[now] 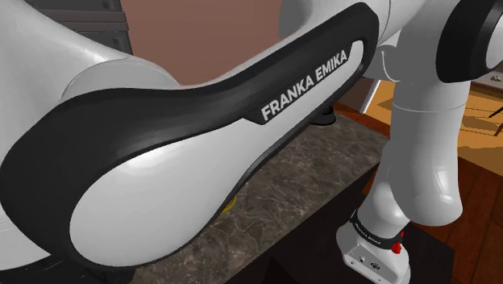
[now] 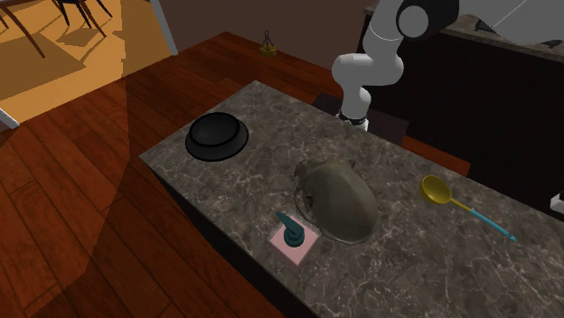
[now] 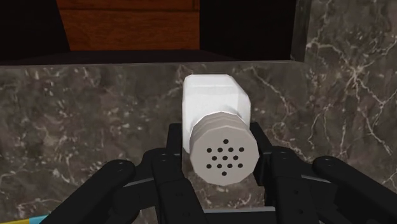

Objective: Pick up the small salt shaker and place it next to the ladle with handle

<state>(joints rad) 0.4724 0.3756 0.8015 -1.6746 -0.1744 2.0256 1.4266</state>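
Wrist view detail is taken first. The salt shaker [image 3: 213,102], drawn white with a pale perforated cap, is clasped between the two black fingers of the gripper [image 3: 219,145], which are closed against the sides of the cap. Its long axis is laid along the line of the gripper, with the cap turned back towards the hand and the body pointing down towards the dark veined counter [image 3: 95,108]. The counter's far edge and a strip of wood floor are seen beyond it. The shaker is judged to be carried clear of the counter, though the gap beneath it cannot be made out.

A teal-and-yellow sliver [image 3: 28,220] is caught at the picture's corner, just outside one finger. It is judged to be part of the ladle [image 2: 437,191], so the ladle is taken to lie close beside the hand and below it.

From the second exterior view the ladle is seen flat on the counter. Its yellow bowl is turned towards the arm's stand, and its teal handle runs off to that view's lower right. Bare counter is left on both sides of it, with a grey domed vessel [image 2: 339,201] further to that view's left.

A short sideways carry and a straight lowering are therefore judged to be called for. The base should be set down beside the handle and not upon it.
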